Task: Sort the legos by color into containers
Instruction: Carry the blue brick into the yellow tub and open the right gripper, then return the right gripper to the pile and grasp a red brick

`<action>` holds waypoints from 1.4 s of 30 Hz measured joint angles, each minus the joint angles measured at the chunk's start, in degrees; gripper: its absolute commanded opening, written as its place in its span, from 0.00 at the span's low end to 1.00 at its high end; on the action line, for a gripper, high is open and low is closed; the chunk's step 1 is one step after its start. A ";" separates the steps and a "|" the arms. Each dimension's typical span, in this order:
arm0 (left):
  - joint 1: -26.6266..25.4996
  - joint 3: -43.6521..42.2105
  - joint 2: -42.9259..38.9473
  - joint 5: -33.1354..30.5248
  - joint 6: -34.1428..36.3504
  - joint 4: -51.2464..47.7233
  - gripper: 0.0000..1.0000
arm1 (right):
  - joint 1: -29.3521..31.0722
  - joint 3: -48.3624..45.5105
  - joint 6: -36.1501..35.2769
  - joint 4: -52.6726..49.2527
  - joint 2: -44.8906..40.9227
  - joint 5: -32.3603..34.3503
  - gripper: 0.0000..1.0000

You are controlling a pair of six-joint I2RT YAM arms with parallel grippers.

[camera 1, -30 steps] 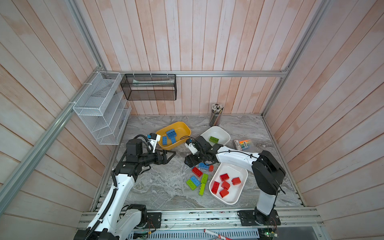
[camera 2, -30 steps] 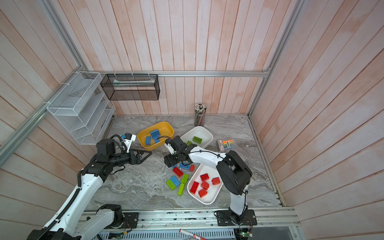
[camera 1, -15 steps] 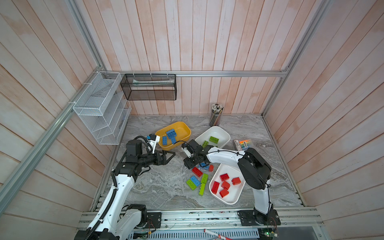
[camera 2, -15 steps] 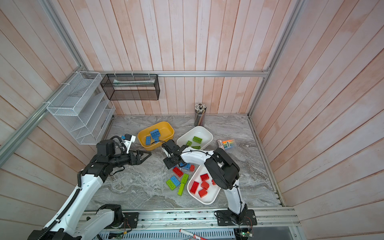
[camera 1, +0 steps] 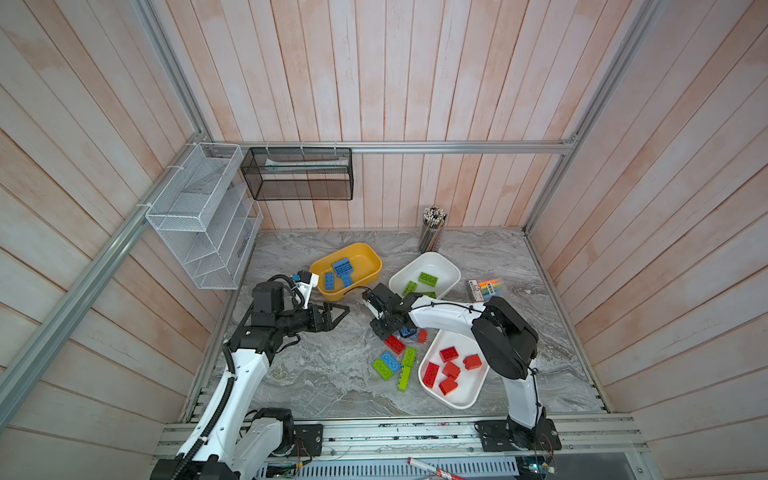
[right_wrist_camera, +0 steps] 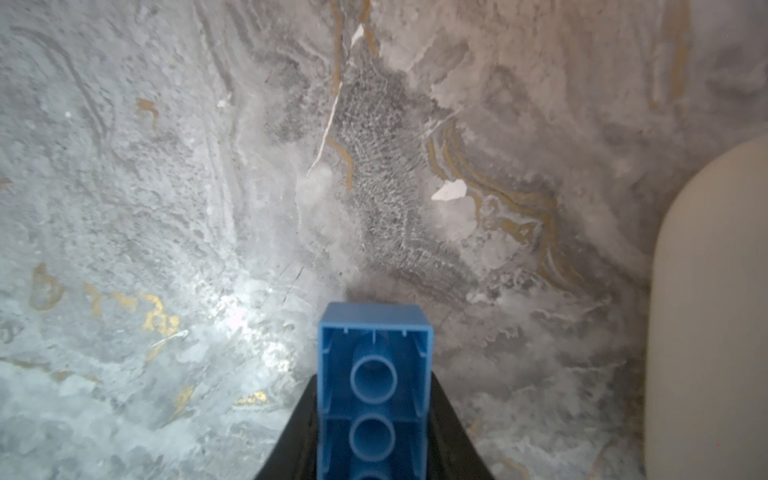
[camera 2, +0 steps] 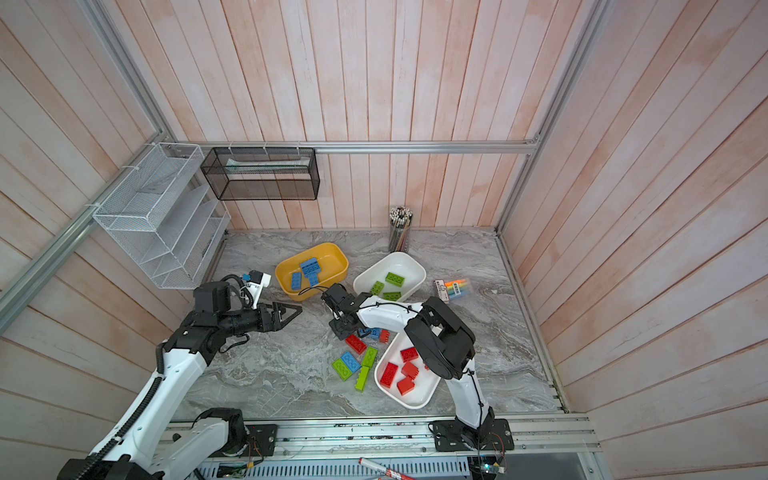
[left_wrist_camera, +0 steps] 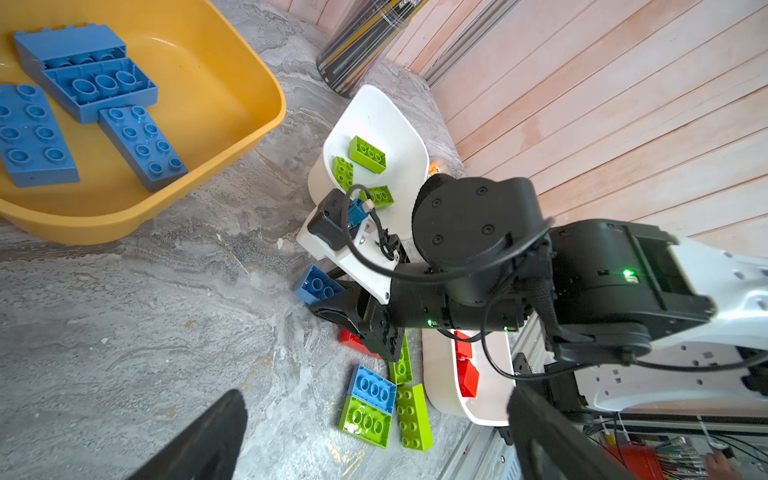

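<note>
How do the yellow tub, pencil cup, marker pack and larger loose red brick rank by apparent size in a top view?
yellow tub
pencil cup and marker pack, too alike to rank
larger loose red brick

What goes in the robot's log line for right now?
right gripper: shut on blue brick | left gripper: open, empty, near yellow tub | loose bricks: some on table
</note>
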 measured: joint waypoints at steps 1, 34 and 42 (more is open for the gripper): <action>0.50 0.00 -0.02 0.39 -0.17 0.02 1.00 | -0.13 0.59 0.02 -0.02 0.00 -0.07 0.27; 3.28 -0.09 -1.03 2.56 -1.14 -1.77 1.00 | -10.67 59.67 -5.46 -2.56 34.18 -10.34 0.55; 3.28 -0.09 0.11 2.60 -1.11 -1.77 1.00 | -10.99 56.70 -7.58 -3.39 29.73 -10.78 0.63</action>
